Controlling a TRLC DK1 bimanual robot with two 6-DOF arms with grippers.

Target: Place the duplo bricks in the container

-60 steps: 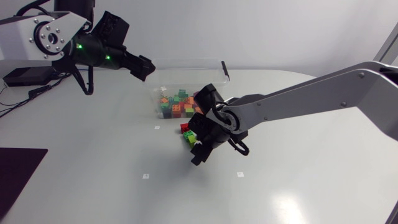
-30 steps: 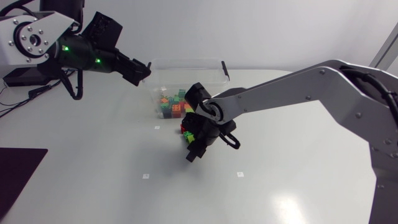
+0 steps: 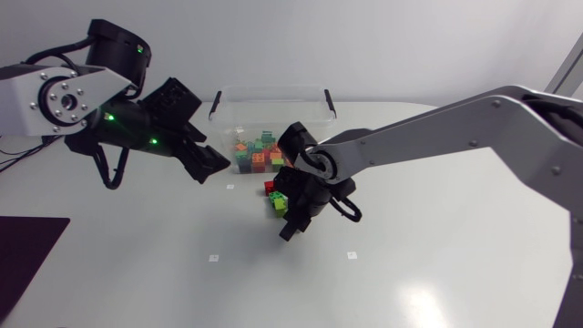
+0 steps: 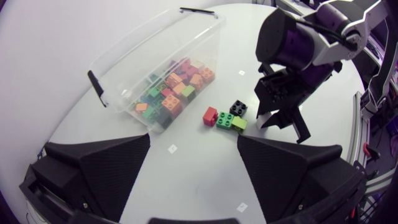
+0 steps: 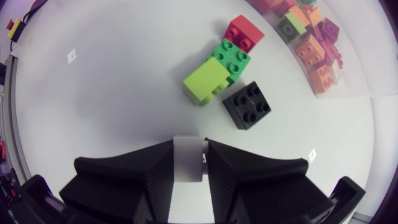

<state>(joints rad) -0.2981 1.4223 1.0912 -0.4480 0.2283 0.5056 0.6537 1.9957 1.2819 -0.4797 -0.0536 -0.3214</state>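
My right gripper point(image 5: 188, 154) is shut on a small white brick point(image 5: 188, 163) just above the table. Ahead of it lie a black brick point(image 5: 247, 104), a lime brick point(image 5: 205, 81), a green brick point(image 5: 232, 59) and a red brick point(image 5: 244, 32), close together. The head view shows this gripper point(image 3: 290, 228) right beside the cluster point(image 3: 276, 194). A clear container point(image 3: 273, 94) behind them holds several coloured bricks point(image 3: 258, 152). My left gripper point(image 3: 211, 162) hangs open and empty left of the container. Its wrist view looks down on the container point(image 4: 155, 43), the cluster point(image 4: 225, 118) and the right gripper point(image 4: 280, 121).
A black mat point(image 3: 27, 255) lies at the table's front left corner. Small white marker squares point(image 3: 213, 258) dot the tabletop. The right arm point(image 3: 428, 141) stretches across the table from the right edge.
My right gripper has closed its fingers on the white brick beside the cluster. My left arm has swung down and inward, from beside the container's back left corner toward the front.
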